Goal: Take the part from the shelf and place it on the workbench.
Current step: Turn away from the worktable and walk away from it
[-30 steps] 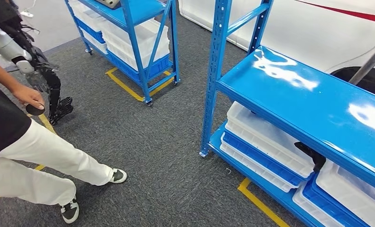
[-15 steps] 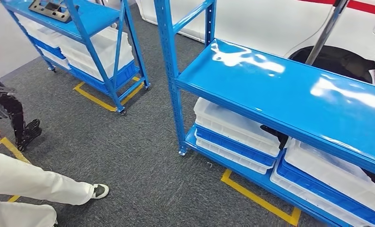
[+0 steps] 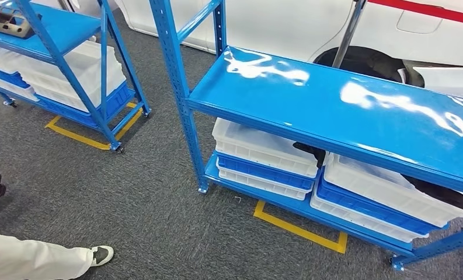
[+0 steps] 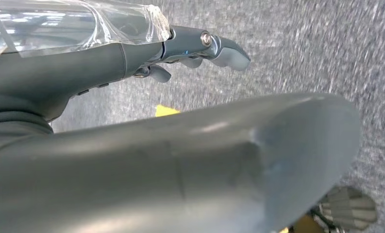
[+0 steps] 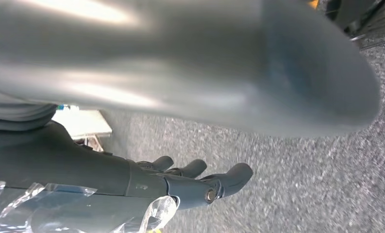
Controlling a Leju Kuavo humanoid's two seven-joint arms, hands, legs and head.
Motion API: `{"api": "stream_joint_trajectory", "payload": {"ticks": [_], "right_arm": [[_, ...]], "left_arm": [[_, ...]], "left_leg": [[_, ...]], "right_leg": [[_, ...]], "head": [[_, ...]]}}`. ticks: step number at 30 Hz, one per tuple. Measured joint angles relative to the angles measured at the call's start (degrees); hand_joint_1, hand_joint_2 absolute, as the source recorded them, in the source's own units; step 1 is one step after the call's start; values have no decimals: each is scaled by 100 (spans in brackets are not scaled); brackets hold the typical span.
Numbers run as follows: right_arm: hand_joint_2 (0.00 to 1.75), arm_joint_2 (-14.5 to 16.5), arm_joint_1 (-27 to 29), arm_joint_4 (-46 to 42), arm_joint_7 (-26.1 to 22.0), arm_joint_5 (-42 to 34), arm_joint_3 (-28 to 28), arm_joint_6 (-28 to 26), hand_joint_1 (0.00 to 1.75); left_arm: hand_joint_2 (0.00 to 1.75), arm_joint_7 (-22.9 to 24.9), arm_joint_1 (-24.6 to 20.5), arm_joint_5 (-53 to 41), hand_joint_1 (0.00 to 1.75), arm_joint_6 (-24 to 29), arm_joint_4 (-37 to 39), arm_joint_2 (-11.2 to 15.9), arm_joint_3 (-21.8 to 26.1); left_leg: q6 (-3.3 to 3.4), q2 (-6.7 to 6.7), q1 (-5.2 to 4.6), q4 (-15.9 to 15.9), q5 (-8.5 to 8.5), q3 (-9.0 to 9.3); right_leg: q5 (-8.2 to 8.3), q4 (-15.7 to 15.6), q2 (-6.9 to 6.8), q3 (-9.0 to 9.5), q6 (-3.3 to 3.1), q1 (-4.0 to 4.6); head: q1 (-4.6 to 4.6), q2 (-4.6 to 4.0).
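Note:
A grey metal part lies on the top board of the far blue shelf at the upper left of the head view. In the left wrist view my left hand hangs over grey carpet, its fingers stretched out and apart from the thick thumb, holding nothing. In the right wrist view my right hand hangs the same way, fingers extended with nothing in them. Both hands are far from the part.
A nearer blue shelf has a bare glossy top, with stacked white and blue bins beneath it. Yellow floor tape marks its spot. A person's white trouser leg and shoe are at the lower left. A white car stands behind.
The camera has turned, so the whole scene has slid left. The person has mostly left the picture and the near shelf now sits in the middle.

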Motion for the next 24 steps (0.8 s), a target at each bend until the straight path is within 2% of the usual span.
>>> {"api": "stream_joint_trajectory", "payload": {"ticks": [1, 2, 3, 4, 5, 6, 7, 8, 9, 11, 13, 15, 16, 17, 18, 19, 20, 22, 23, 24], "right_arm": [[0, 0, -5, 0, -1, -1, 0, -1, 0], [0, 0, -7, 0, -1, -1, 1, -1, 0], [0, 0, -5, 0, 0, -1, 1, -2, 0], [0, -1, -1, 0, 1, -2, 1, -2, 0], [0, -4, 2, 0, 1, -3, 1, -3, 0], [0, -2, 1, 0, 1, -4, 1, -3, 0], [0, 1, -5, 0, 1, -5, 1, -3, 0], [0, 4, -13, 0, 1, -5, 1, -3, 0], [0, 10, -19, 0, 1, -5, 1, -4, 0], [0, 10, -19, 0, 2, -13, 1, -5, 0], [0, 8, -19, 0, 1, -27, 1, -5, 0], [0, 11, -32, 0, -1, -33, 1, -5, 0], [0, 13, -37, 0, -2, -33, 1, -5, 0], [0, 15, -37, 0, -3, -34, 1, -5, 0], [0, 16, -32, 0, -4, -35, 1, -5, 0], [0, 15, -26, 0, -5, -36, 1, -5, 0], [0, 14, -22, 0, -5, -37, 1, -6, 0], [0, 24, -23, 0, -7, -38, 1, -7, 0], [0, 30, -26, 0, -7, -38, 1, -7, 0], [0, 36, -27, 0, -7, -38, 1, -6, 0]], "left_arm": [[0, -1, 15, -1, 0, -2, 0, 0, 0], [0, -1, 27, -1, 0, -3, 0, -1, 0], [0, -1, 32, -1, 0, -5, 0, -3, 0], [0, -3, 31, -2, 0, -7, 0, -8, 0], [0, -5, 26, -2, 0, -7, 0, -14, 0], [0, -9, 21, -2, 0, -7, 0, -13, 0], [0, -16, 17, -2, 0, -7, 0, -10, 0], [0, -25, 13, -2, 0, -7, 0, -5, 0], [0, -35, 10, -2, 0, -7, 0, 1, 0], [0, -51, 1, -2, 0, -8, 0, 2, 0], [0, -62, -4, -3, 0, -9, 0, 1, 0], [0, -71, 1, -4, 0, -13, 0, 1, 0], [0, -73, 12, -3, 0, -14, 0, 2, 0], [0, -73, 25, -3, 0, -15, 0, 2, 0], [0, -73, 36, -2, 0, -16, 0, 2, 0], [0, -73, 40, -2, 0, -16, 0, 2, 0], [0, -73, 38, -2, 0, -17, 0, 2, 0], [0, -73, 26, -3, 0, -20, -1, 12, 0], [0, -74, 20, -3, 0, -21, -1, 18, 0], [0, -74, 15, -3, 0, -22, -2, 24, 0]], "left_leg": [[6, 87, -5, 2, 0, -7], [6, 175, -8, 3, -2, -10], [4, 255, -7, 5, -4, -10], [-4, 327, -2, 8, -9, -7], [-21, 396, 5, 17, -20, 2], [-52, 455, -5, 37, -39, 8], [-89, 509, -17, 62, -66, 15], [-125, 559, -35, 82, -88, 22], [-157, 602, -51, 93, -102, 30], [-206, 669, -31, 99, -116, 53], [-267, 491, 14, 312, -293, -15], [-309, 210, 34, 1005, -703, -313], [-315, 144, 34, 1443, -900, -512], [-312, 113, 32, 1794, -1017, -679], [-295, 94, 27, 1940, -1018, -754], [-260, 74, 18, 1831, -900, -713], [-206, 25, 3, 1500, -696, -569], [-62, -214, -43, 623, -294, -180], [-15, -305, -65, 331, -186, -57], [13, -353, -87, 184, -146, -2]], "right_leg": [[-190, 415, -60, -187, 20, -4], [-283, 700, -80, -310, 39, -9], [-267, 781, -93, -333, 57, -15], [-143, 612, -123, -229, 72, -24], [50, 226, -202, -11, 90, -36], [214, -220, -353, 229, 99, -41], [343, -585, -466, 423, 78, -45], [405, -810, -546, 537, 40, -43], [410, -879, -563, 557, -13, -32], [433, -875, -429, 531, -119, -19], [470, -883, -310, 509, -198, -22], [509, -885, -185, 475, -259, -25], [525, -885, -118, 456, -283, -16], [537, -884, -34, 439, -298, -5], [549, -884, 53, 429, -306, 12], [559, -883, 140, 423, -306, 27], [571, -884, 225, 422, -303, 43], [596, -884, 366, 414, -287, 64], [610, -884, 421, 402, -272, 69], [624, -886, 473, 385, -250, 64]], "head": [[3, 0], [3, 0], [3, 0], [3, 0], [3, 0], [7, 0], [7, 0], [2, 0], [-3, 0], [-16, 0], [-19, 0], [-25, 0], [-27, 0], [-29, 0], [-32, 0], [-33, 0], [-34, 0], [-32, 0], [-31, 0], [-28, 0]]}}
